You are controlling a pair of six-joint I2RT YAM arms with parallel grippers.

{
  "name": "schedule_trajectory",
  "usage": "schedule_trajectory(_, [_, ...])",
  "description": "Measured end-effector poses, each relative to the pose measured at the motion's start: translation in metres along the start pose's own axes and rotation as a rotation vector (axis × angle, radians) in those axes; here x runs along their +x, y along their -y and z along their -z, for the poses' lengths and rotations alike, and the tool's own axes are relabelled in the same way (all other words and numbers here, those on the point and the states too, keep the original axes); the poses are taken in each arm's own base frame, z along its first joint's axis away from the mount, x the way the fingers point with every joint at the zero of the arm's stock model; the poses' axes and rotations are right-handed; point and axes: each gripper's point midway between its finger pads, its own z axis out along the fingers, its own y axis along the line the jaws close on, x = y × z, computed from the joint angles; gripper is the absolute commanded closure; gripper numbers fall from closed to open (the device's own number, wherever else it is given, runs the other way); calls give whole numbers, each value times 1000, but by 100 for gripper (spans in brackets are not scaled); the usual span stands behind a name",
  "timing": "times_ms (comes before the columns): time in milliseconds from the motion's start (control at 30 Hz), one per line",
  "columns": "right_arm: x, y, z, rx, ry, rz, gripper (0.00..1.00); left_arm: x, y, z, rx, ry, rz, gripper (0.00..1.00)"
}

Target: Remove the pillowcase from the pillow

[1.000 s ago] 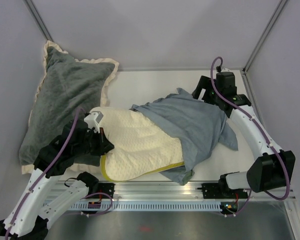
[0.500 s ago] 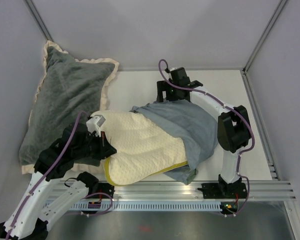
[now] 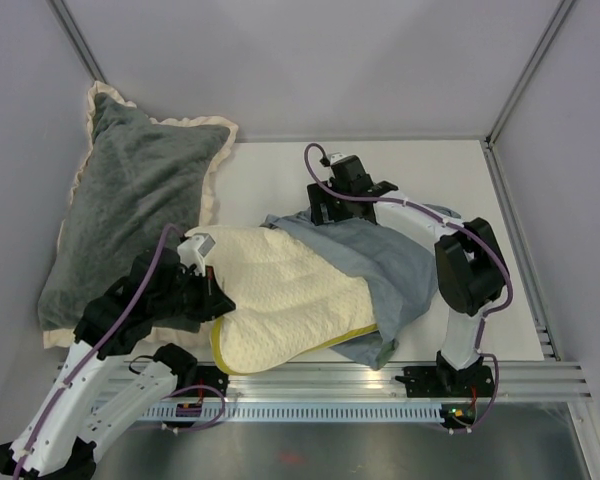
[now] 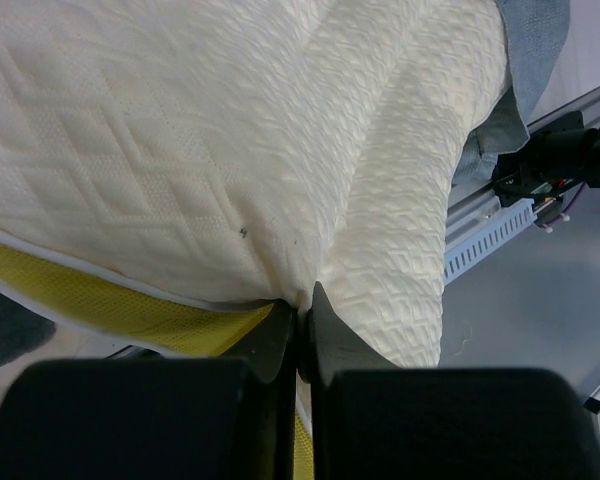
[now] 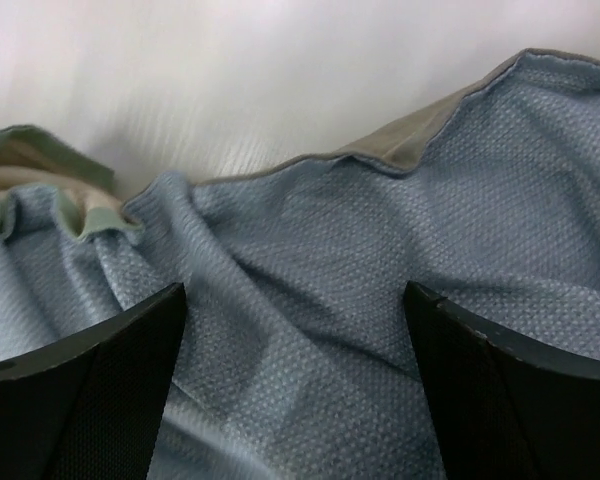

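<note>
While my left claw (image 4: 302,312) clamps the pillow (image 4: 180,150) by its edge to anchor it, my right claw (image 5: 292,330) hangs spread wide, the pillowcase (image 5: 320,230) bunched just beneath, ready for pulling.

You are looking down into a robotics lab test cell, not a bedroom. Plain grey panel walls (image 3: 310,60) box in a white table (image 3: 270,180). Metal corner struts (image 3: 525,70) climb at the upper left and upper right of the frame. A slotted aluminium rail (image 3: 320,385) crosses the bottom, with the left arm (image 3: 75,400) and right arm (image 3: 420,215) bolted to it. Only the pillow (image 3: 280,290) and a dark grey plush cushion (image 3: 130,210) at left look domestic.
</note>
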Motion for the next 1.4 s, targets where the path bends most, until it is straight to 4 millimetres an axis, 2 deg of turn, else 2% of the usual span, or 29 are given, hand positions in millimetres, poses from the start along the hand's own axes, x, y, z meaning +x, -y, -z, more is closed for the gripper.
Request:
schedule_trajectory(100, [0,-8,14,-16,29,16,4,3,0,-2,6,-10,2,98])
schedule_trajectory(233, [-8,-34,32,-61,77,52,3,4,-1,-4,5,-16,4,98])
schedule_trajectory(333, [-9,-55,37,-97,97,83,4,5,-1,-4,5,-17,4,98])
schedule_trajectory(400, [-3,-64,36,-108,85,99,4,5,-1,-4,5,-18,4,98])
schedule_trajectory(467, [1,-63,31,-91,76,103,4,5,-1,-4,5,-18,4,98])
schedule_trajectory(567, [11,-51,14,-31,46,102,5,5,-1,-4,5,-17,4,98])
schedule_trajectory(667, [17,-42,-3,17,23,99,13,5,-1,-4,5,-17,4,98])
schedule_trajectory(733, [15,-37,-11,53,21,96,32,5,-1,-4,4,-16,4,98])
schedule_trajectory(767, [13,-34,-13,76,25,92,51,5,-1,-4,5,-15,4,98])
schedule_trajectory(800, [11,-31,-15,104,33,91,81,5,-1,-4,5,-14,3,98])
schedule_trajectory(833, [7,-26,-16,135,45,83,93,5,-1,-3,6,-13,3,98])
schedule_trajectory(867, [4,-22,-17,164,57,69,100,5,-1,-3,7,-11,3,98])
schedule_trajectory(933, [-3,-13,-17,231,83,48,100,4,-1,-3,7,-8,2,98])
schedule_trajectory(1100, [-17,23,-13,431,130,14,100,4,-2,-2,3,-1,1,98])
schedule_trajectory(1200, [-19,65,-5,554,129,-52,100,2,-4,-1,-10,10,0,98])
schedule_trajectory(1300, [-14,137,9,686,98,-189,100,1,-4,0,-14,18,0,98])
schedule_trajectory(1400, [1,218,37,815,51,-351,100,-1,-6,0,-27,29,5,98])
